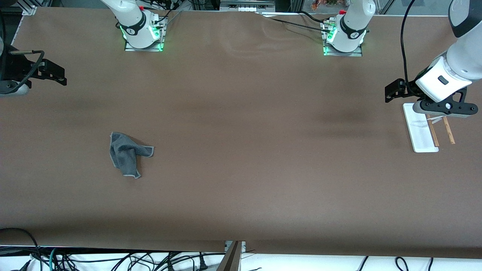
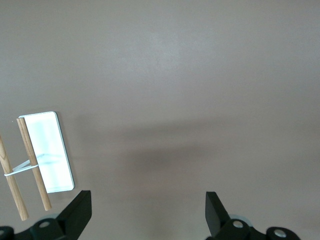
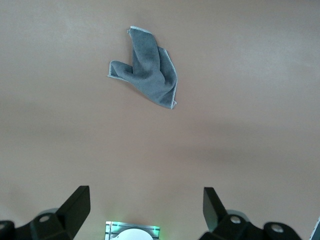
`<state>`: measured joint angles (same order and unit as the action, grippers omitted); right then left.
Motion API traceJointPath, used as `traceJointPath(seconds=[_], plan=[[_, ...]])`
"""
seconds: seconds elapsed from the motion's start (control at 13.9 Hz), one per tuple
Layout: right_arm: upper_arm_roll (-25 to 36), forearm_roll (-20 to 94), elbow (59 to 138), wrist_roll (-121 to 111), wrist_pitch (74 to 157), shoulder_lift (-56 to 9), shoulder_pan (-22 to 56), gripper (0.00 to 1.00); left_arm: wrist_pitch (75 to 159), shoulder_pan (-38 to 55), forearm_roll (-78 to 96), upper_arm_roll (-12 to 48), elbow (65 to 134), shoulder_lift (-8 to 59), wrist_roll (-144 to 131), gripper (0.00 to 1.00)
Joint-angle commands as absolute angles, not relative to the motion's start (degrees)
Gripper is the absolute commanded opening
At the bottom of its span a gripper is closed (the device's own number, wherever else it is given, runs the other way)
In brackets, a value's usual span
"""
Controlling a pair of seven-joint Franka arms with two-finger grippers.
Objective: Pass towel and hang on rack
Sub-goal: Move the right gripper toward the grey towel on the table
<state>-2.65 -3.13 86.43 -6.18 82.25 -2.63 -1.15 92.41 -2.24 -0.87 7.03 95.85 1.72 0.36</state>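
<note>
The towel (image 1: pixel 128 153) lay crumpled on the table (image 1: pixel 241 150), grey side up, toward the right arm's end. The rack (image 1: pixel 423 130) seemed to stand upright at the left arm's end. The left gripper (image 2: pixel 148 212) hung over it, fingers apart and empty. The right gripper (image 3: pixel 146 210) waited, also spread wide, well apart from the towel.

The towel (image 1: pixel 128 153) is soft, matt grey cloth, crumpled into folds, with a paler stitched edge running around it. The rack (image 1: pixel 421 130) has a smooth, glossy white base that looks like plastic and catches the light, and two thin rods of light-brown, unpainted-looking wood. The table (image 1: pixel 241 150) is covered in a matt brown sheet, smooth and slightly rippled near the robots' bases. The gripper fingers (image 2: pixel 77 212) look like matt black plastic.
</note>
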Motion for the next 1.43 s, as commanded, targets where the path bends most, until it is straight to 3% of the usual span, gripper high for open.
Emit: traceJointPath(seconds=[0.0,0.65,1.36], plan=[[-3.3,-3.2,85.1,-5.9,82.0,-3.2,-1.8,1.00,92.5,-2.9,0.5,7.2,96.7,0.7,1.8,1.00],[-3.2,-2.8,85.0,-5.8,86.1,-6.1,-1.9,1.00,92.5,-2.9,0.5,7.2,96.6,0.7,1.8,1.00],[-3.4,-3.0,85.1,-5.7,102.1,-20.7,-1.5,1.00,92.5,-2.9,0.5,7.2,96.6,0.7,1.8,1.00]])
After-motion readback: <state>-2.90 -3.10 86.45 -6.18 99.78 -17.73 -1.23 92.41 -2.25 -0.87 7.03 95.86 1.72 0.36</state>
